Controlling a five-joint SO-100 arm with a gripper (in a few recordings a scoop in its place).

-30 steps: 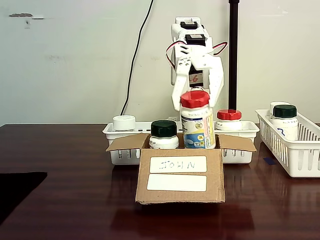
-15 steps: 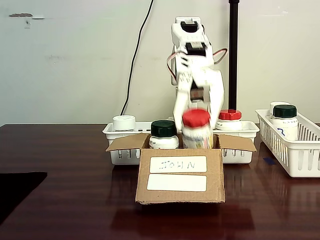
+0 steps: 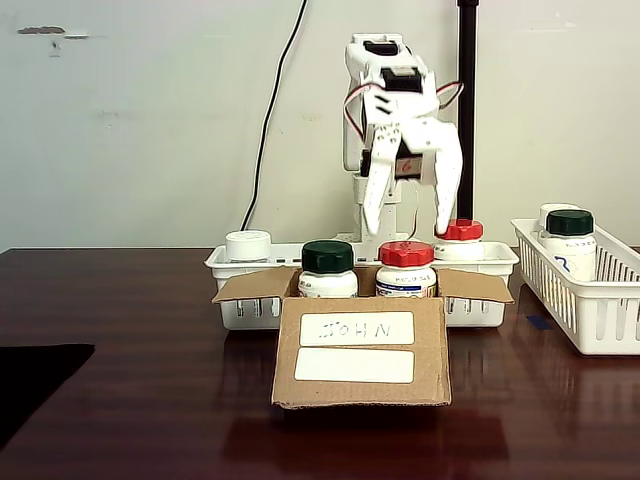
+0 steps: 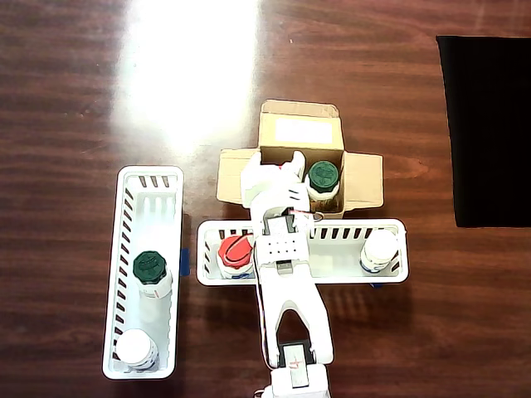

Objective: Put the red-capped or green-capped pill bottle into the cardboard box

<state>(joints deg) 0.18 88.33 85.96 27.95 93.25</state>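
gripper (image 3: 410, 222): hangs just above the cardboard box, fingers spread wide and holding nothing; the wide spread looks meant to clear the red cap below it.
pill bottle (image 3: 405, 270): stands upright inside the box, at the right side in the fixed view, only its red cap and a strip of label showing over the front wall; nothing grips it, so it must rest on the box floor. from overhead the arm covers it.
green-capped bottle (image 3: 327, 270): upright in the same box, just beside the red-capped one at its left in the fixed view; overhead its dark cap (image 4: 323, 175) shows plainly beside the gripper.
cardboard box (image 3: 360, 362): sits on the tabletop (image 3: 120, 380) with its flaps folded out flat, which leaves the mouth open for a drop from above; the labelled front faces the fixed camera.
middle basket (image 4: 390, 275): white slotted basket touching or just behind the box, holding another red-capped bottle (image 4: 235, 251) and a white-capped bottle (image 4: 379, 248); it reads as the supply the arm draws from.
side basket (image 4: 116, 274): lies apart from the box, holding a green-capped one and a white-capped one.
task: to my eye the placing is done; what's left is lifting clear without knocking the cap.
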